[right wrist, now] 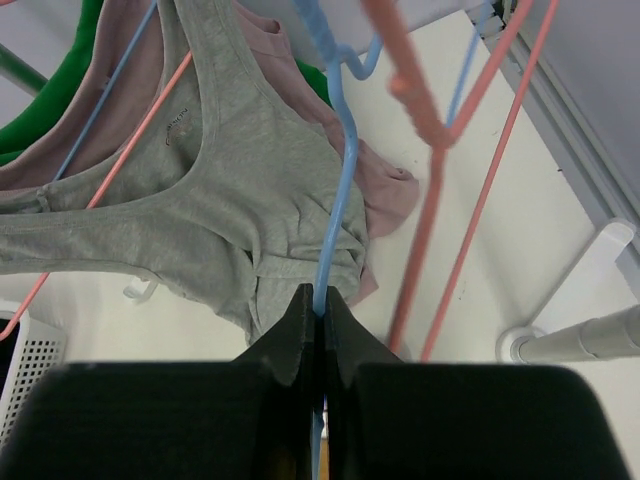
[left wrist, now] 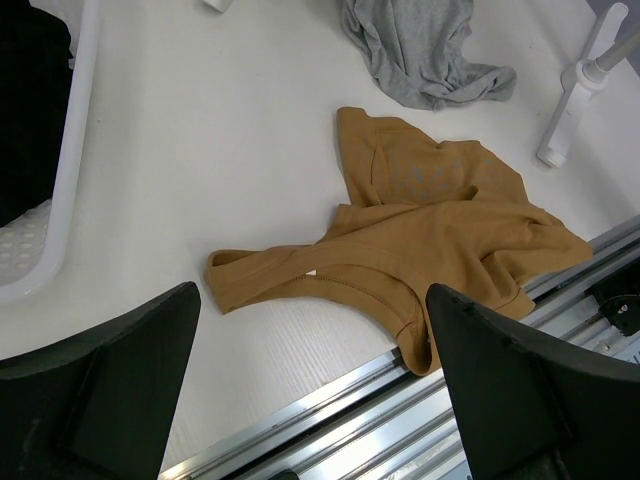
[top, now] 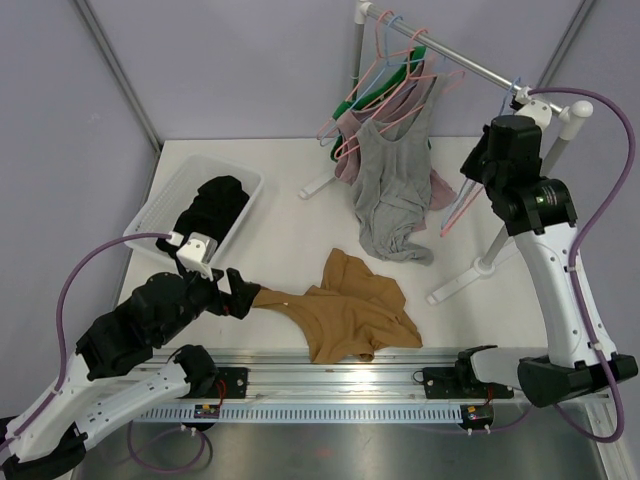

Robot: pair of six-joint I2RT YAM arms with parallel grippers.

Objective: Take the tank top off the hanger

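Tank tops show in two places in your views. A brown tank top (top: 355, 310) lies crumpled and flat on the white table (top: 290, 240), off any hanger, close to the near rail. One strap of it reaches out toward your left gripper (left wrist: 315, 400). That gripper is held well above the table with its jaws spread wide. The two dark fingers (left wrist: 110, 380) frame the strap end, which lies on the table below them.

A grey tank top (top: 393, 190) hangs from the clothes rack (top: 450, 55) at the far right, among several thin wire hangers. Its lower end is bunched on the table just beyond the brown one. A pink top (right wrist: 385, 190) hangs behind the grey one, and a green top hangs behind the pink one.

Your right gripper (right wrist: 322, 330) is up at the rack, its jaws pressed together on the wire of a blue hanger (right wrist: 345, 170). This wire runs down in front of the grey top. From these views you cannot tell whether the grey top is hung on that blue hanger or on the salmon hanger (right wrist: 435, 200) beside it.

At the far left, a white basket (top: 165, 205) holds dark clothes (top: 215, 205).
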